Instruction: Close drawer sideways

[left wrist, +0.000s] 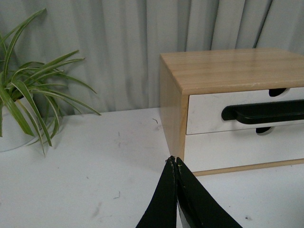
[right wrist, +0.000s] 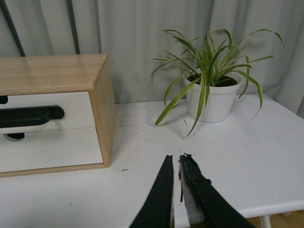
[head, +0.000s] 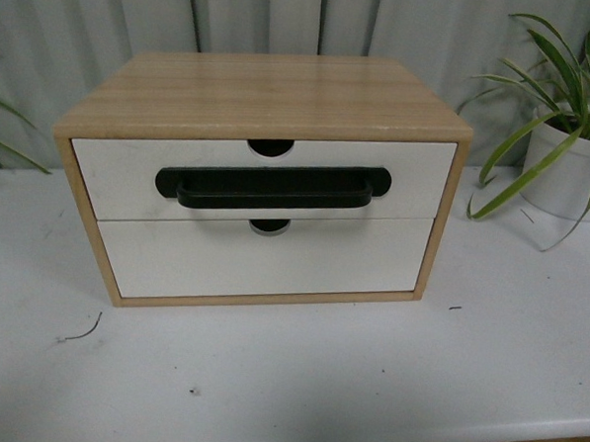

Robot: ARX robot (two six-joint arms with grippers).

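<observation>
A light wood cabinet (head: 262,96) stands on the white table (head: 297,380). Its upper drawer (head: 119,177) has a white front, a wide black bar handle (head: 272,188) and a half-round notch (head: 270,146); its front sits level with the cabinet's face. The drawer also shows in the left wrist view (left wrist: 204,116) and the right wrist view (right wrist: 71,111). My left gripper (left wrist: 174,161) is shut and empty, low over the table near the cabinet's left front corner. My right gripper (right wrist: 175,159) is shut and empty, over the table to the right of the cabinet. Neither arm shows in the front view.
A plain white lower drawer (head: 263,264) without a handle sits under the handled one. A potted plant in a white pot (head: 565,171) stands right of the cabinet, another plant (left wrist: 23,104) to its left. Grey curtains hang behind. The table's front edge (head: 412,435) is near.
</observation>
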